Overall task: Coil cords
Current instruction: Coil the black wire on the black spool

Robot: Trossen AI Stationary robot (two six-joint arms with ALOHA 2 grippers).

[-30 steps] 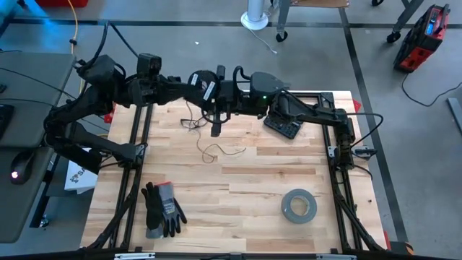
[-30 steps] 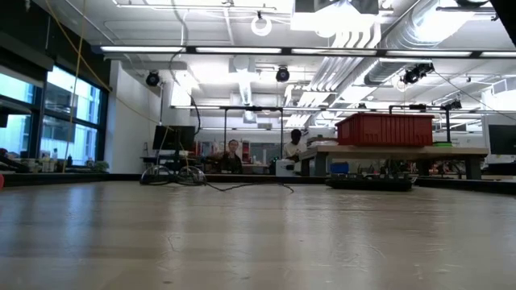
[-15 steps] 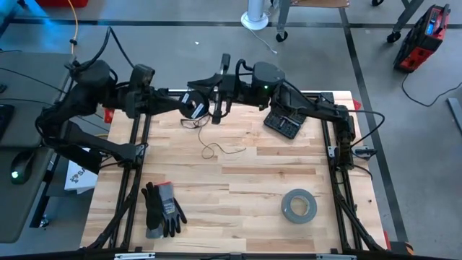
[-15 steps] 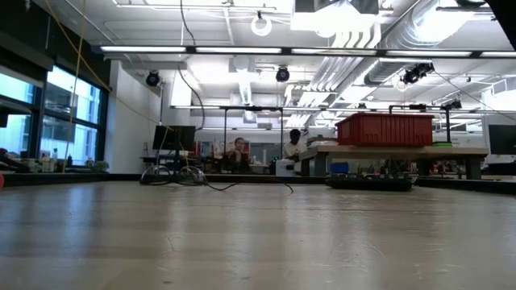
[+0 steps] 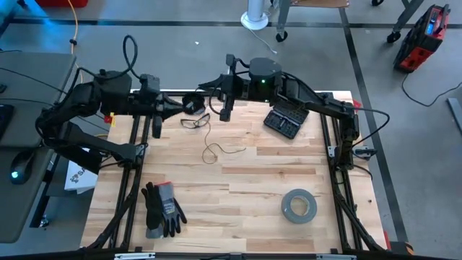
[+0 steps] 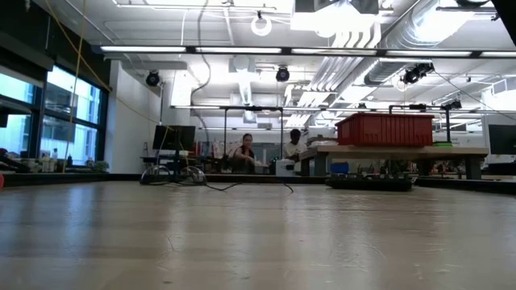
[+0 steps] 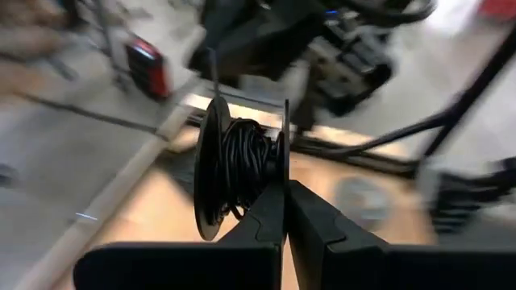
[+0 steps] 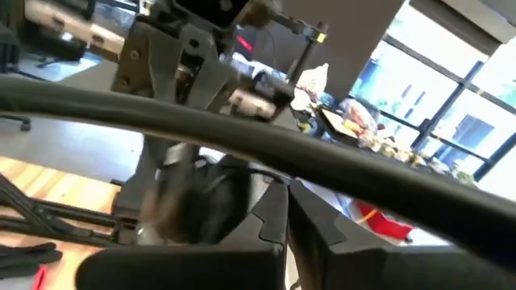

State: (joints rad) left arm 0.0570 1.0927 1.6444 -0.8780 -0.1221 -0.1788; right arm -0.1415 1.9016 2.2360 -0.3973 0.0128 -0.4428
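Note:
The small round black spool (image 5: 192, 105), wound with thin dark cord, is held above the table's far left part by my left gripper (image 5: 173, 108), which is shut on it. It fills the middle of the left wrist view (image 7: 238, 165). A pair of eyeglasses lies on the wood (image 5: 196, 121), and loose thin cord trails to a loop (image 5: 211, 152). My right gripper (image 5: 224, 107) hovers just right of the spool with its fingers shut; in the right wrist view a thin strand (image 8: 266, 174) runs to its fingertips. Neither gripper shows in the low view. My left gripper pinches the rim of one spool flange (image 7: 284, 179) between its two fingers, coming level from the table's left. The spool stands on edge, lifted clear of the table. My right gripper seems shut on the thin strand (image 8: 272, 177) at its fingertips; the strand runs toward the blurred spool (image 8: 193, 201).
A black keypad-like device (image 5: 284, 120) lies at the far right. A grey tape roll (image 5: 298, 205) lies near right and dark gloves (image 5: 162, 208) near left. A yellow cable (image 5: 72, 22) hangs beyond the table. People sit in the room behind (image 6: 244, 153).
My left gripper has come lower, carrying the spool. My right gripper has gone toward the far edge and slightly right. The eyeglasses under the spool have stayed on the wood; the cord loop has stayed.

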